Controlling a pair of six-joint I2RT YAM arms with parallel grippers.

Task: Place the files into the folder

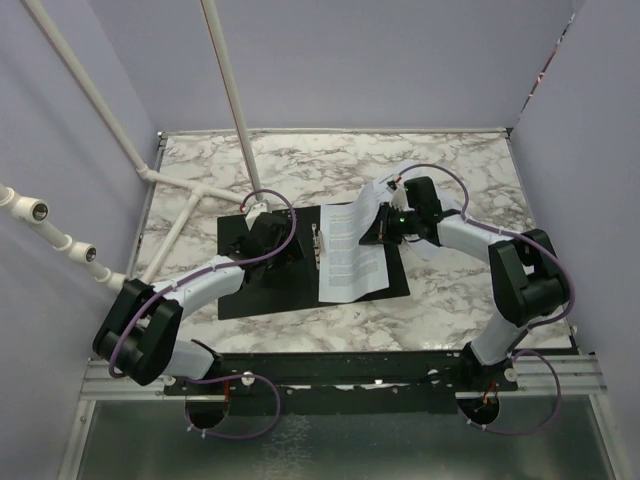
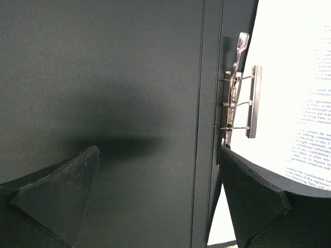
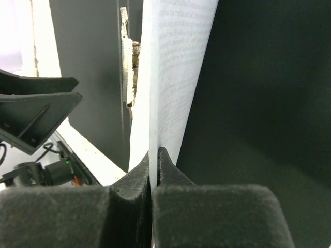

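Files (image 1: 350, 262) on open folder (image 1: 290, 300) (right tool (image 3: 154, 157) pinching).

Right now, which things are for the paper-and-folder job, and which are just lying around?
For the job:
files, pinched in the shut right gripper
folder, lying open, with its silver clip
left gripper, open over the folder

Just around:
white pipes
marble table
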